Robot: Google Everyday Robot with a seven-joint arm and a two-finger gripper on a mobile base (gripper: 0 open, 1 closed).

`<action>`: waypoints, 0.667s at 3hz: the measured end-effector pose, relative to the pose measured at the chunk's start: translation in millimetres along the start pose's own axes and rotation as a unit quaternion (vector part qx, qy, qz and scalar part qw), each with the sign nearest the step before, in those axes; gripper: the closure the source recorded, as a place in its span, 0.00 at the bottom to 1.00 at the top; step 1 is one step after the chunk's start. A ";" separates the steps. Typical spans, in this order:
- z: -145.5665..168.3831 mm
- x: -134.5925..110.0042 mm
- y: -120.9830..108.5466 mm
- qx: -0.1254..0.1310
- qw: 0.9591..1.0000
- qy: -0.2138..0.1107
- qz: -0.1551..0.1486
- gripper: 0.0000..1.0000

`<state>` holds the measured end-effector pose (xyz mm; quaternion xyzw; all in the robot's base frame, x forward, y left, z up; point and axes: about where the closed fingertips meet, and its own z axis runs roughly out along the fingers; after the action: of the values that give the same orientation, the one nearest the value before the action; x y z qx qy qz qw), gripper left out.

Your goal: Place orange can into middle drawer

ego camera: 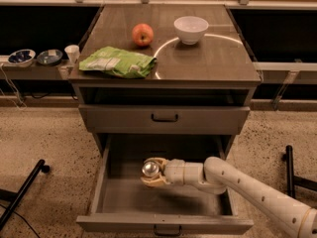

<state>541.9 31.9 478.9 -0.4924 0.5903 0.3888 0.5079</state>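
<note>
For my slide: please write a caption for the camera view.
The hand releases the orange can inside the open middle drawer.

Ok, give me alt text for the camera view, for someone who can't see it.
The end effector releases the orange can inside the open middle drawer. On the cabinet top sit an apple, a white bowl and a green bag.
</note>
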 end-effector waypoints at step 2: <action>13.7 18.7 -0.4 -0.040 0.999 -0.032 0.003 0.15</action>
<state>545.3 41.4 458.0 -0.4977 0.5597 0.4289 0.5051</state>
